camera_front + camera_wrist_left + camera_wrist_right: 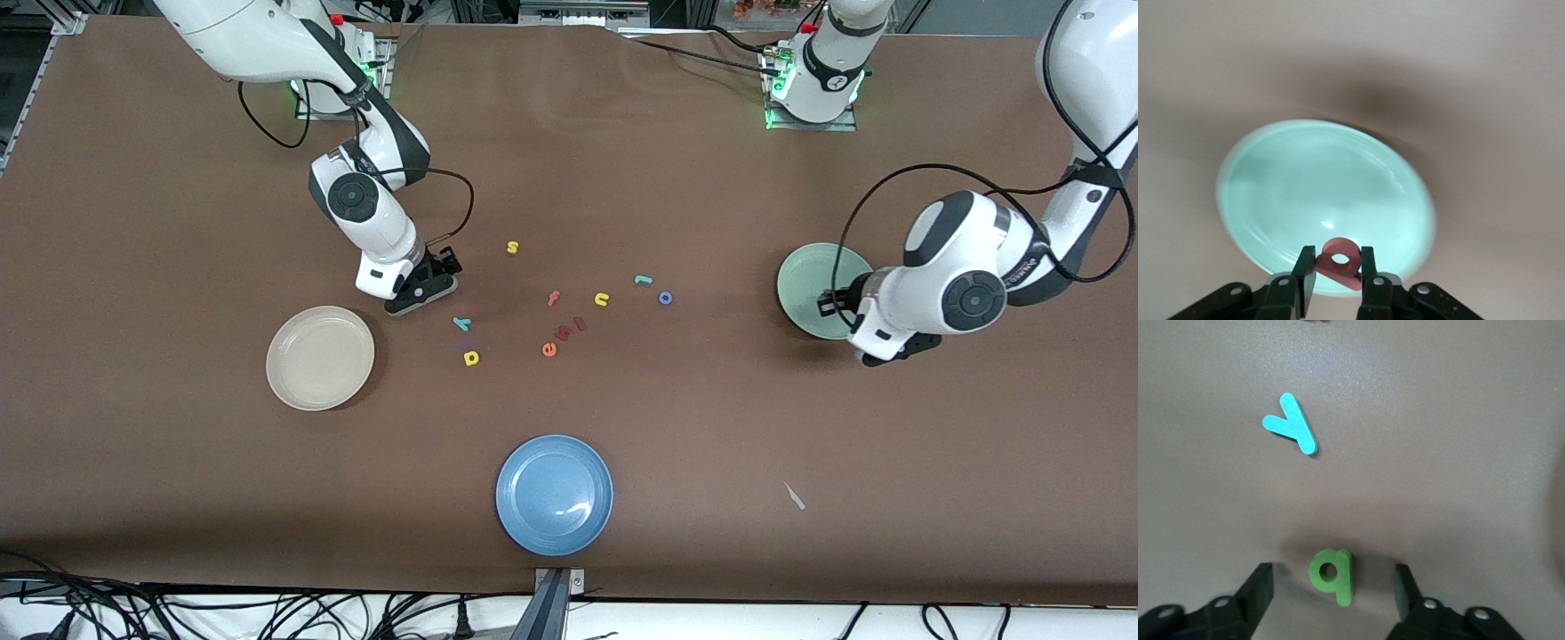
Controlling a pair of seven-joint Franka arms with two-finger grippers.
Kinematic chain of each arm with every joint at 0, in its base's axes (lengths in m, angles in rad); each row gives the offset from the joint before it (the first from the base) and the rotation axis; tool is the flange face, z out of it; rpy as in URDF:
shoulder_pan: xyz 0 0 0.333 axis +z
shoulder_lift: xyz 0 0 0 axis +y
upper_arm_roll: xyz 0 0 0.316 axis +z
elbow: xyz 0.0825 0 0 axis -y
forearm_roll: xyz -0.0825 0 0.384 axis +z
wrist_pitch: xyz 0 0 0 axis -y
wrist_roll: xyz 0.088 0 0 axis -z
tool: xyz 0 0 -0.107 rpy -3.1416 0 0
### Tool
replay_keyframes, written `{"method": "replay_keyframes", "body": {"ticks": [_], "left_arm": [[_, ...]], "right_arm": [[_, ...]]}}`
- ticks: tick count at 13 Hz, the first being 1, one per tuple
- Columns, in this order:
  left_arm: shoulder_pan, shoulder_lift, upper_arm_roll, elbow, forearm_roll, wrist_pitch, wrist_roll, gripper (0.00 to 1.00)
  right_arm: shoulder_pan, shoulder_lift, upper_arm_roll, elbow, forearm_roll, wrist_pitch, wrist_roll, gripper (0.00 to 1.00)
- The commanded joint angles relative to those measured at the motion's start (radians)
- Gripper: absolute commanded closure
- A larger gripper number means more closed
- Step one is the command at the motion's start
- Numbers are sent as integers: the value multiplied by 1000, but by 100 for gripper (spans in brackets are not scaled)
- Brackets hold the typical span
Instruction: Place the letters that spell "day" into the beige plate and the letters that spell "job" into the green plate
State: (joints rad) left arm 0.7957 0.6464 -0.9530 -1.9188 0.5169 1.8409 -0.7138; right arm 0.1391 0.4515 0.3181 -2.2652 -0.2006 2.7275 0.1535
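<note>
Letters mostly lie loose on the worktop [622, 178]; I see none resting in either plate yet, so the job is barely started by my reckoning. My left gripper [1336, 277] hangs over the green plate [1271, 187], near its rim, fingers narrow and clamped on the b [1340, 261], which they carry with its bowl up. My right gripper [1335, 587] is low over the worktop beside the beige plate [320, 357], toward the robots' bases from it, fingers wide and straddling the d [1332, 572] without touching it. The d lies flat, stem running roughly along the gap between the fingers, bowl to one side. The y [1291, 424] lies flat close by, its long stroke slanted across the d's stem line. The a [471, 358] sits level with the beige plate, toward the left arm's end from it. The j [642, 280] and o [665, 298] lie farther that way, between the beige plate and the green one, the j's long stroke running roughly along the worktop's length. Left to do, as I judge it: drop the b, grasp the d, then four more letters.
</note>
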Motion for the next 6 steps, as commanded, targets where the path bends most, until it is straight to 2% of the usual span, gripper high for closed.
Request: {"method": "replay_keyframes", "body": {"ticks": [1,3,4,5,6], "left_arm": [[-6,67,23,-14,127,9,20,100],[0,96,37,-26,181,9,20,99],[2,99,46,-34,201,11,20,92],[2,99,49,-32,201,12,20,67],[0,98,49,-31,201,11,20,21]], "right_arm": [[-4,1,6,-13,-19,26,23,34],[-4,1,4,-13,-19,26,23,48],[-4,1,6,-13,-20,26,23,54],[-4,0,6,-13,-19,26,23,57],[-4,0,6,-13,-19,26,23,61]]}}
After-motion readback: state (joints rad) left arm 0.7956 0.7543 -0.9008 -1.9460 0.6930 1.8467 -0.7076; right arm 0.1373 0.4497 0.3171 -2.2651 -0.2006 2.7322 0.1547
